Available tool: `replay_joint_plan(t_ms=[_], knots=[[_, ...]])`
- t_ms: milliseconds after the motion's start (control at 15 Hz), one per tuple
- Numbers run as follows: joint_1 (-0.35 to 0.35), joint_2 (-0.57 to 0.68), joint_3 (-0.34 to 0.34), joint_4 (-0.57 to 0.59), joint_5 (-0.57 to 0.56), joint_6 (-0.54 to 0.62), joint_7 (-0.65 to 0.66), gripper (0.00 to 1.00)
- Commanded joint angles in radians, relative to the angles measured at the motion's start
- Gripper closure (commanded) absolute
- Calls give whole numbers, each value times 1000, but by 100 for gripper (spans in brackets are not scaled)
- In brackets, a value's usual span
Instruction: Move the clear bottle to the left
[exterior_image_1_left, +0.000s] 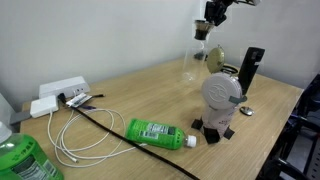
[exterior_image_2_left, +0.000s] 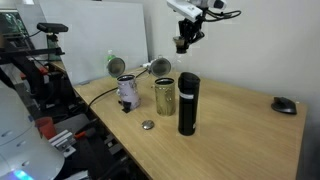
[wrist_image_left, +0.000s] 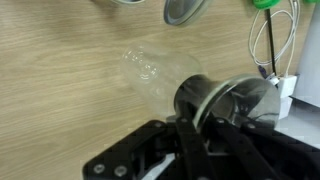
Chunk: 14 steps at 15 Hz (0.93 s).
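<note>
The tall clear bottle of transparent glass, with a rounded body, a narrow neck and a dark collar under a flared top, is in the gripper at the far part of the light wooden table, just behind the white round-faced gadget. The gripper holds it from above. In the wrist view the jaws look closed on the rim of the flared top, with the glass body slanting away below. Whether the base is clear of the wood I cannot tell.

My judgement is that the carry to the left is the step in hand. Glass held only at the rim can swing or slip, so the move wants a slow level sweep with the bottle upright, and a wide berth of the gadget and the tall black cylinder beside it. The base should sit flat on the table before the jaws let go.

The plastic bottle lying on its side nearer the camera has a green label, but its print is too small to read. No brand or writing is legible elsewhere
</note>
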Motion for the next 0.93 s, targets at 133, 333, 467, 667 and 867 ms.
replay_joint_plan(t_ms=[133,333,467,667,867], knots=[[6,-79,5,4,46,-109,-85,96],[37,-98,16,17,37,-149,-136,96],[64,-103,32,22,25,-162,-168,96],[106,-91,58,35,7,-174,-200,96],[146,-74,87,39,-20,-162,-218,96]])
